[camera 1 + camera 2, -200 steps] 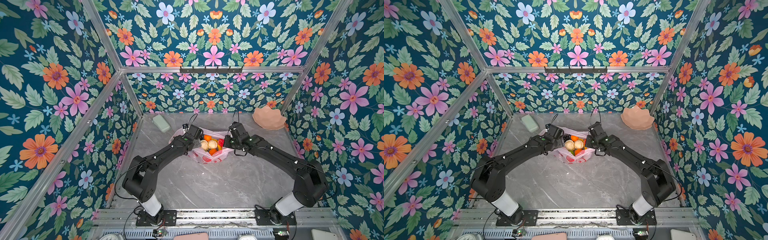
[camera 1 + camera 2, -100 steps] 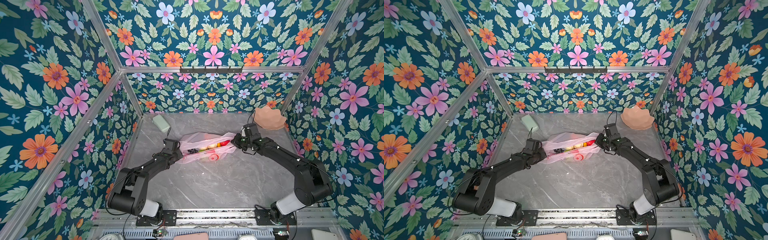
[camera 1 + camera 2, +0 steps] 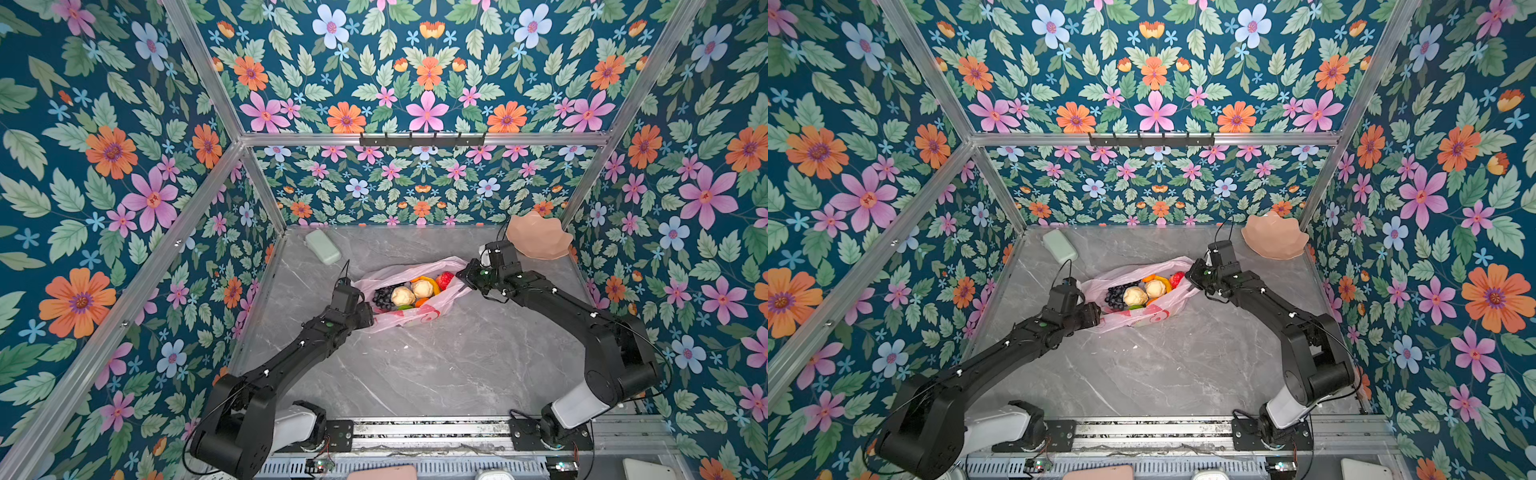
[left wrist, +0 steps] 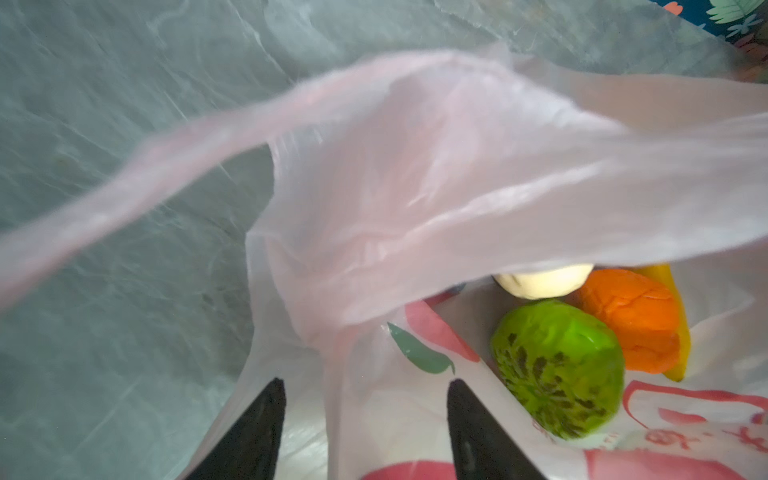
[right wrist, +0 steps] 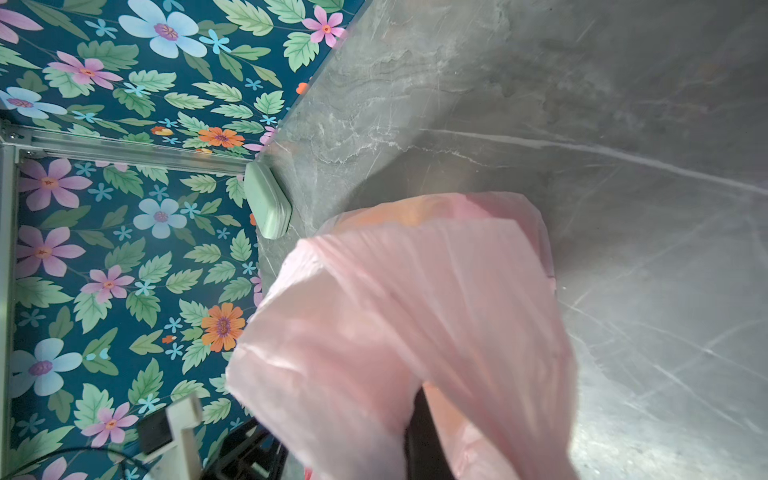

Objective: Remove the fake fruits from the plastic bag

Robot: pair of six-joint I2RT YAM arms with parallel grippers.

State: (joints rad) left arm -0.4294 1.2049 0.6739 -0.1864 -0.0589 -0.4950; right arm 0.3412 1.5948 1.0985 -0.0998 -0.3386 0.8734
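The pink plastic bag lies on the grey table with its mouth gaping. In it, both top views show fake fruits: a grape bunch, two cream pieces, a red apple and an orange. My left gripper stands open at the bag's left end, with loose film lying between its fingers. Close ahead of it lie a bumpy green fruit, an orange and a banana. My right gripper is shut on the bag's right rim; film hides all but one finger.
A peach wavy-rimmed bowl sits at the back right corner, just behind my right wrist. A pale green block lies at the back left. Floral walls close in three sides. Bare grey tabletop stretches in front of the bag.
Both grippers drew apart from the bag's middle and stretched its mouth flat. Since then my left jaws have opened off the film, and the mouth gapes wider, showing more fruit.
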